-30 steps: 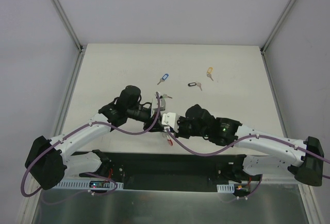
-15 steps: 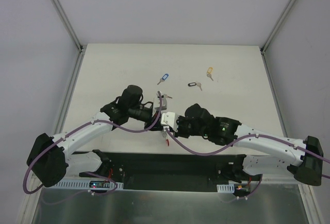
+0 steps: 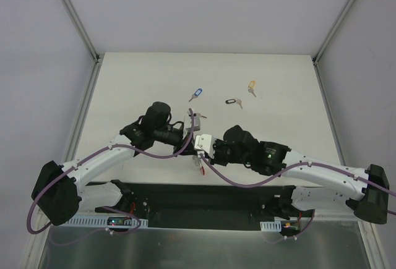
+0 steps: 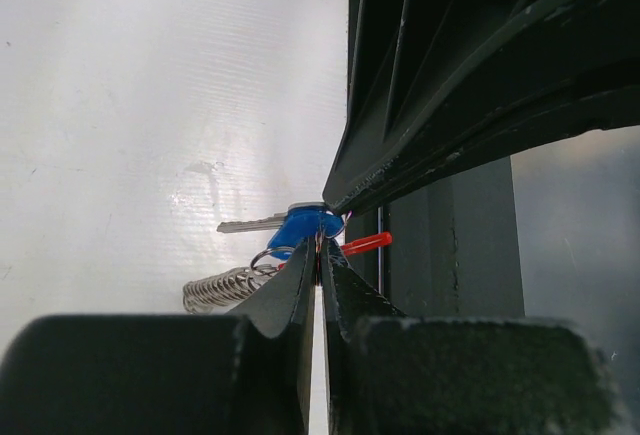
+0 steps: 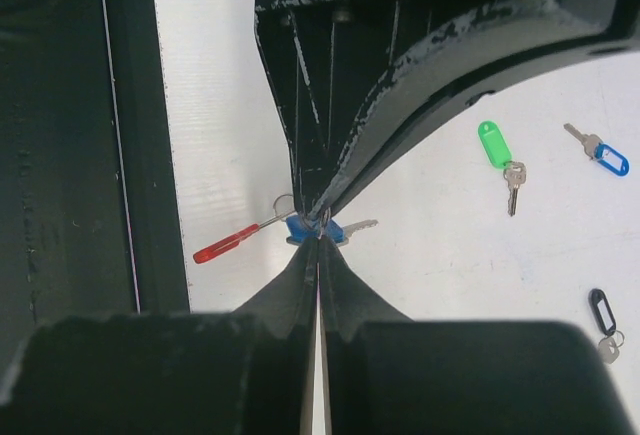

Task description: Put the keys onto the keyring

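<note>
My left gripper and right gripper meet tip to tip, both shut, near the table's front edge. Between them is a blue-tagged key. The right jaws pinch it at its small ring. The left jaws pinch the keyring, whose red end sticks out and whose grey ribbed strap lies beside it. On the table lie a green-tagged key, a second blue one, a black one and a yellow one.
The black base plate runs along the near edge just in front of the grippers. Grey walls and metal rails border the white table at the back and sides. Purple cables hang from both arms.
The left gripper has closed and the right one stays shut, both still tip to tip; the left gripper has shifted slightly right and towards the right one. The loose keys have not moved.
</note>
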Robot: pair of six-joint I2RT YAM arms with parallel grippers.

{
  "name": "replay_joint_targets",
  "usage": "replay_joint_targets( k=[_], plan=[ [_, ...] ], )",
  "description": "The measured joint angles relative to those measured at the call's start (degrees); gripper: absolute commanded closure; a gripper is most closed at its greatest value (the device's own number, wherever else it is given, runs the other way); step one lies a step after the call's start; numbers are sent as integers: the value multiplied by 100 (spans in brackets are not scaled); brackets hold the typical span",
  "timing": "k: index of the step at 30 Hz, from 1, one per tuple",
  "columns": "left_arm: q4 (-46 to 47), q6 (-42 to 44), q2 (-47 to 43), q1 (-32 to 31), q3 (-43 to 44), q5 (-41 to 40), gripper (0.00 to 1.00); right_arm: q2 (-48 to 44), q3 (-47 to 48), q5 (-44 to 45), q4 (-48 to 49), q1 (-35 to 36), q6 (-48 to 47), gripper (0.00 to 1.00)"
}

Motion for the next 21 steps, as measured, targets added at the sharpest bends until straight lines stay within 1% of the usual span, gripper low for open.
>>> replay_joint_targets(
  k=[8,14,21],
  plan=[
    [-2,-76,-33,44,4,-7,100,-229,-402,22,273,0,251,99],
    [0,-216,-66,146,4,-7,100,-221,-573,20,599,11,476,99],
    [162,-485,-157,192,-55,-31,100,-2,-577,15,822,118,595,99]
  ],
)
